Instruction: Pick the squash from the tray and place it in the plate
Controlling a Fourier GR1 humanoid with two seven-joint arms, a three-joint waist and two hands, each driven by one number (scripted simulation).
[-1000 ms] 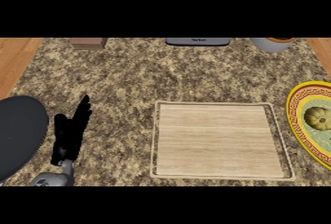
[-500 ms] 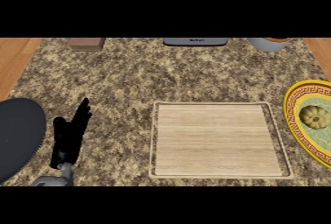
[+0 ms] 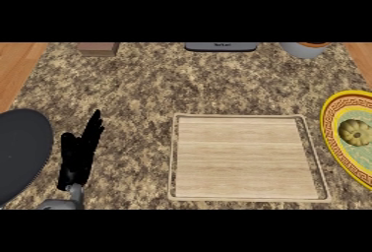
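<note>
Head view, looking steeply down on a speckled worktop [image 3: 181, 83]. Left hand [image 3: 78, 152] at lower left, fingers [image 3: 91, 133] straight and released, holding nothing. To the right of those fingers, a wooden tray [image 3: 247, 157]. Just right of it at the right edge, a yellow-rimmed plate [image 3: 330, 135] with the pale squash [image 3: 357, 132] resting inside. Right hand unseen.

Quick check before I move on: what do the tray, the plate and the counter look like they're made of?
Tray: pale wood, matte, with straight grain lines and a raised rim.
Plate: probably glazed ceramic, given its yellow rim with a dark patterned band and green centre under the squash.
Counter: speckled brown stone, likely granite.
</note>
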